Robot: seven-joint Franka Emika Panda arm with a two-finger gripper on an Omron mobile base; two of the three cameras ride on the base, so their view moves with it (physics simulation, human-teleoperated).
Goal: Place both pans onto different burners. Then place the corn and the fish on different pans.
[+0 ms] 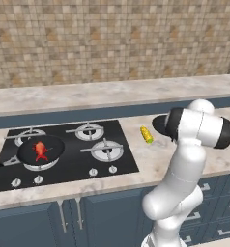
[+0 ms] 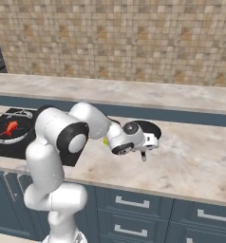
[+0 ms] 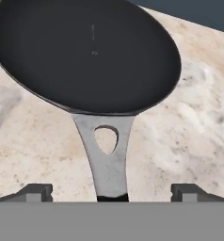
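The second pan point(image 3: 85, 52) lies empty on the bench point(image 3: 198, 117). The pincer point(image 3: 111, 192) is opened wide astride its handle point(image 3: 107, 160), nothing held. A stiff, front-heavy pan is expected; the handle should be gripped firmly.

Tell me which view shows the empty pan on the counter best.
The hand view: the empty pan shows most of its bowl and part of its handle, seen close. The left base view shows a dark sliver beside the arm; the right base view shows its rim behind the gripper.
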